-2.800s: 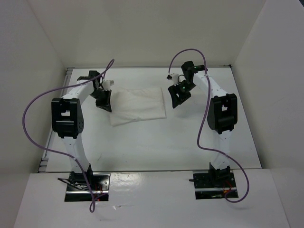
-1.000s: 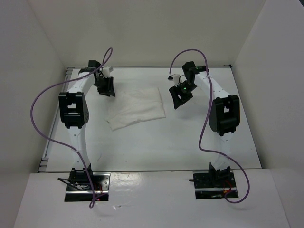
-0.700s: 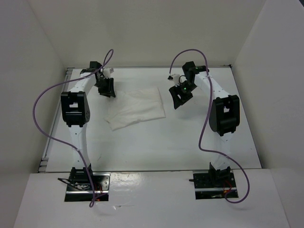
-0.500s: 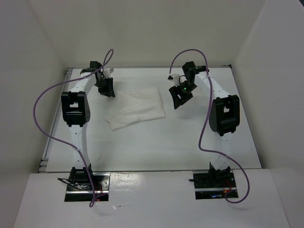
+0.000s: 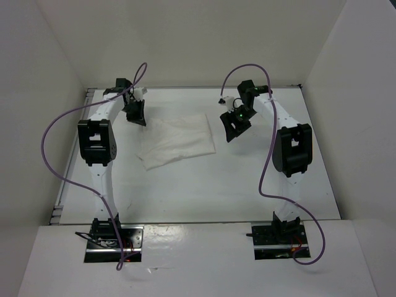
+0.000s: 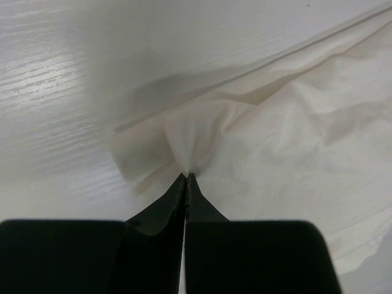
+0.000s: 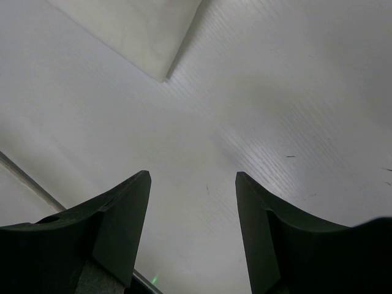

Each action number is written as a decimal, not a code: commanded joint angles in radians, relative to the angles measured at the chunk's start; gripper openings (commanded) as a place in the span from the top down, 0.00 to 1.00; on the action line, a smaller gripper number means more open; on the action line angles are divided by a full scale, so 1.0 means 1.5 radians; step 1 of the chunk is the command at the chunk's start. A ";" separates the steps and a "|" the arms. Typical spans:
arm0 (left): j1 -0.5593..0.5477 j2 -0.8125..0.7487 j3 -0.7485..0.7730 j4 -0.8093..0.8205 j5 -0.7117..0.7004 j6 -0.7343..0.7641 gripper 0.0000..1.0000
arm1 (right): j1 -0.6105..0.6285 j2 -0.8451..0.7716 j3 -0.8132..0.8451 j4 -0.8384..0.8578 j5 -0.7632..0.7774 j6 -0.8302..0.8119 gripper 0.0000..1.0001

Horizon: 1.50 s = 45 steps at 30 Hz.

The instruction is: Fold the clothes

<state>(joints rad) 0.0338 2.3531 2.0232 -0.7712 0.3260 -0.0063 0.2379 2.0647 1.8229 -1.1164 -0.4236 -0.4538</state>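
The thin, wrinkled white fabric garment (image 5: 179, 141) seems only partly folded; the left tool (image 6: 186, 177) is pinched closed on its corner, and the right tool (image 7: 193, 182) waits open and empty.

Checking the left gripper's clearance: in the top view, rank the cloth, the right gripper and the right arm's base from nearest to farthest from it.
1. Cloth: pinched in the left gripper at its far left corner.
2. Right gripper: beyond the cloth's right edge.
3. Right arm's base: at the table's front edge, right of centre.
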 commanded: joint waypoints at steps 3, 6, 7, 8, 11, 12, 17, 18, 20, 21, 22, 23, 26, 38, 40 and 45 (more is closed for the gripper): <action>0.004 -0.082 -0.019 -0.022 -0.022 0.002 1.00 | 0.006 -0.021 0.022 -0.001 -0.013 -0.002 0.34; 0.011 -0.094 -0.036 -0.022 -0.036 0.002 1.00 | 0.006 -0.021 0.022 -0.001 -0.019 -0.002 0.34; 0.018 -0.094 -0.036 -0.022 -0.036 0.002 1.00 | 0.006 -0.021 0.022 -0.001 -0.019 -0.008 0.34; 0.018 -0.094 -0.045 -0.022 -0.036 0.002 1.00 | 0.006 -0.021 0.022 -0.001 -0.019 -0.008 0.34; 0.033 -0.101 -0.062 -0.022 -0.050 0.002 1.00 | 0.006 -0.021 0.022 -0.001 -0.019 -0.008 0.34; 0.033 -0.101 -0.070 -0.022 -0.050 0.002 1.00 | 0.006 -0.015 0.022 -0.001 -0.019 -0.008 0.34; 0.039 -0.101 -0.094 -0.022 -0.050 0.008 1.00 | 0.006 -0.015 0.028 -0.001 -0.019 -0.008 0.34; 0.039 -0.101 -0.094 -0.022 -0.050 0.008 1.00 | 0.006 -0.015 0.028 -0.001 -0.019 -0.008 0.34; 0.039 -0.101 -0.100 -0.015 -0.056 0.008 0.98 | 0.006 -0.009 0.028 -0.001 -0.025 -0.008 0.34; 0.039 -0.101 -0.100 -0.015 -0.056 0.008 0.96 | 0.006 -0.009 0.028 -0.007 -0.025 -0.008 0.34; 0.039 -0.101 -0.100 -0.015 -0.056 0.008 0.93 | 0.006 -0.009 0.034 -0.007 -0.025 -0.008 0.34; 0.039 -0.101 -0.100 -0.015 -0.056 0.008 0.88 | 0.006 -0.009 0.034 -0.007 -0.025 -0.008 0.34; 0.039 -0.095 -0.100 -0.015 -0.071 0.008 0.60 | 0.006 -0.009 0.042 -0.014 -0.025 -0.008 0.34; 0.031 -0.275 -0.296 -0.034 -0.052 0.015 0.23 | 0.065 0.027 0.072 0.032 -0.025 0.039 0.34; 0.024 -0.306 -0.334 -0.041 -0.052 0.022 0.23 | 0.072 0.044 0.100 0.032 -0.031 0.052 0.34; 0.024 -0.333 -0.395 -0.075 -0.028 0.036 0.24 | 0.102 0.093 0.144 0.032 -0.030 0.058 0.34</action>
<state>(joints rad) 0.0750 1.8832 1.4555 -0.8406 0.2436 0.0238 0.3565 2.1750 1.9812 -1.0912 -0.4553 -0.3885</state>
